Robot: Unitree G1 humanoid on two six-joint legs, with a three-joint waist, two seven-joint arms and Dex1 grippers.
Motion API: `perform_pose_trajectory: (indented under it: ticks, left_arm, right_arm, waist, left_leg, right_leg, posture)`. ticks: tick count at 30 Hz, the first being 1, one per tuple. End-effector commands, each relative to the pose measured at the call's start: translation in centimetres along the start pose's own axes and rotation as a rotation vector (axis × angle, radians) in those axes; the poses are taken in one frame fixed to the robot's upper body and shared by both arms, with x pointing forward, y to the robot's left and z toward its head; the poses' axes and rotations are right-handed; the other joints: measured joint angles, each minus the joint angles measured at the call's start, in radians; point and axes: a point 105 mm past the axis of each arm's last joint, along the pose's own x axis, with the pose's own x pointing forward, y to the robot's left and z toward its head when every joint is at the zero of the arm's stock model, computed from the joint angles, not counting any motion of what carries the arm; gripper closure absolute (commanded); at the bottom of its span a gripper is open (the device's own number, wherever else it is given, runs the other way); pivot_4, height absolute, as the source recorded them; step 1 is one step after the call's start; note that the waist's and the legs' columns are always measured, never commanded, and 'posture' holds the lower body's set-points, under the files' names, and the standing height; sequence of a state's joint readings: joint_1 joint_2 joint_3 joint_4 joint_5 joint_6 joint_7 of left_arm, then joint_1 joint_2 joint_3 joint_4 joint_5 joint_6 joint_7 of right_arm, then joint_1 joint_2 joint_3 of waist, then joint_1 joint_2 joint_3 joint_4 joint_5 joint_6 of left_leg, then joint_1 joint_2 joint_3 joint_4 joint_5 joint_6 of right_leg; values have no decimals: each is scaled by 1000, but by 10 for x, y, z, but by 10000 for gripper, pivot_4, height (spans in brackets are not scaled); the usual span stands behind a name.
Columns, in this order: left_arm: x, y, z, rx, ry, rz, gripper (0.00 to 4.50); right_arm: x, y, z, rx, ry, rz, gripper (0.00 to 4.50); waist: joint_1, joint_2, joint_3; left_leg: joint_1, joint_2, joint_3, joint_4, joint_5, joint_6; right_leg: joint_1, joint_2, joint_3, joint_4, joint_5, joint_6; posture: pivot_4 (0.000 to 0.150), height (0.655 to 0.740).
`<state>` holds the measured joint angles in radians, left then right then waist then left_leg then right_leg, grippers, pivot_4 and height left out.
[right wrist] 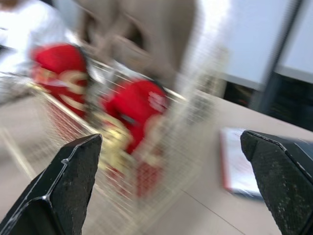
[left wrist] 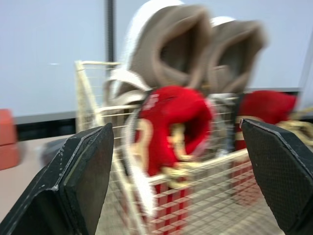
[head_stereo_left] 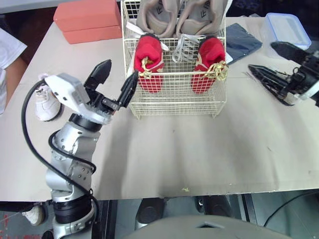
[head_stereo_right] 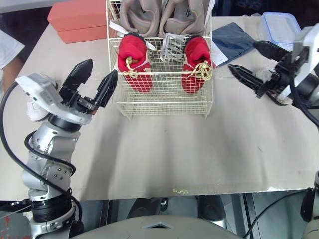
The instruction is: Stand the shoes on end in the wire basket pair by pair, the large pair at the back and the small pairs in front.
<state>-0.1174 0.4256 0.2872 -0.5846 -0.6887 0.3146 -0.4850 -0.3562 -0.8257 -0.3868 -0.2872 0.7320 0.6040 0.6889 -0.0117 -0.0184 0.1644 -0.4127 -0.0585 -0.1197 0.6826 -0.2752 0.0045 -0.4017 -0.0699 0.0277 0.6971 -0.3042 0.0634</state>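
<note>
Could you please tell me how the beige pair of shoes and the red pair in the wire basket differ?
The beige pair is clearly larger than the red pair. The beige pair stands at the back of the wire basket, rising above its rim; the red pair stands in front. The red pair has golden laces, the beige pair whitish ones. Both stand on end in the basket.

We see the cream wire basket [head_stereo_left: 174,102] standing upright, with the large taupe pair [head_stereo_left: 155,17] on end at its back. A small red pair [head_stereo_left: 149,62] with gold laces stands on end in front, one shoe at each side. A small white shoe [head_stereo_left: 45,107] lies outside, well off to the basket's left.
</note>
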Motion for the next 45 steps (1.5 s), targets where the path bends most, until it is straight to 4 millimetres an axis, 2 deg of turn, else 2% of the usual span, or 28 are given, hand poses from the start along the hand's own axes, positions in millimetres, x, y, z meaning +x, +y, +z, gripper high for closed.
perform_pose_trajectory:
  ticks: [1, 5, 7, 12, 16, 20, 23, 30, 34, 36, 41, 43, 45]
  left_arm:
    - [9, -24, 23, 15, 1, -218, 475]
    - [16, -43, 35, 22, 107, -460, 475]
    - [18, -49, 37, 19, 164, -543, 475]
    - [21, -63, 44, 16, 251, -681, 475]
    - [18, -74, 47, -41, 300, -767, 475]
    - [19, -74, 45, -32, 337, -779, 475]
    - [23, -72, 46, -30, 334, -777, 475]
    - [23, -70, 47, -16, 351, -755, 475]
    - [24, -70, 47, -14, 360, -731, 0]
    - [23, -69, 47, -10, 367, -725, 0]
    - [18, -62, 45, -7, 383, -717, 0]
    - [16, -60, 43, -5, 386, -719, 0]
    - [15, -58, 41, 2, 388, -722, 0]
  right_arm:
    - [-25, -43, -19, -34, 49, -198, 0]
    - [-47, -71, -60, -4, 147, -328, 0]
    - [-54, -77, -74, -13, 180, -351, 0]
    - [-69, -99, -82, -6, 183, -435, 0]
    - [-82, -112, -96, 96, 202, -467, 0]
    - [-83, -110, -119, 232, 219, -406, 0]
    - [-81, -109, -134, 246, 246, -365, 0]
    - [-60, -112, -132, 322, 192, -294, 0]
    - [-54, -112, -132, 303, 208, -264, 11653]
    - [-54, -111, -134, 299, 224, -254, 22440]
    - [-53, -110, -131, 281, 218, -243, 42991]
    - [-53, -110, -128, 248, 221, -236, 44124]
    - [-52, -110, -118, 186, 202, -226, 44124]
  waist:
    - [6, 0, 0]
    - [0, 1, 0]
    - [-4, 2, 0]
    - [-15, 2, 1]
    - [-28, 2, 1]
    - [-31, 2, 1]
    - [-31, 2, 1]
    - [-33, 3, 1]
    - [-31, 3, 1]
    - [-31, 3, 1]
    - [-33, 3, 1]
    - [-31, 3, 1]
    - [-31, 3, 1]
  left_leg:
    - [1, 0, 0, 0, 0, 0]
    - [4, 0, 1, 0, 0, 0]
    - [6, 0, 2, -1, 0, 0]
    - [15, 2, 11, -9, 0, 1]
    - [16, 4, 13, -10, 0, 1]
    - [16, 5, 15, -10, 0, 1]
    - [17, 5, 16, -10, -1, 1]
    - [18, 5, 18, -11, -1, 1]
    - [18, 5, 18, -11, -1, 1]
    - [17, 5, 18, -11, -1, 1]
    - [17, 6, 18, -12, -1, 1]
    - [17, 6, 18, -12, -1, 1]
    - [17, 6, 18, -12, -1, 1]
  right_leg:
    - [1, 0, 0, 0, 0, 0]
    - [4, 4, 0, 0, 0, 0]
    - [5, 4, 2, 0, 0, 0]
    - [8, 6, 11, 0, 0, 0]
    - [8, 7, 13, 0, 0, 0]
    - [8, 7, 14, -1, 0, 0]
    - [8, 8, 15, -1, 0, 0]
    - [7, 8, 17, -1, 0, 0]
    - [7, 8, 17, -1, 0, 0]
    - [7, 8, 16, -1, 0, 0]
    - [6, 7, 17, -1, 0, 0]
    - [6, 7, 17, -1, 0, 0]
    - [6, 7, 17, -1, 0, 0]
  posture:
    - [1500, 7400]
    - [1500, 7400]
    - [1500, 7400]
    - [1500, 7400]
    - [1500, 7400]
    - [1500, 7400]
    - [1500, 7400]
    - [1500, 7400]
    - [1500, 7400]
    - [1500, 7400]
    - [1500, 7400]
    - [1500, 7400]
    - [1500, 7400]
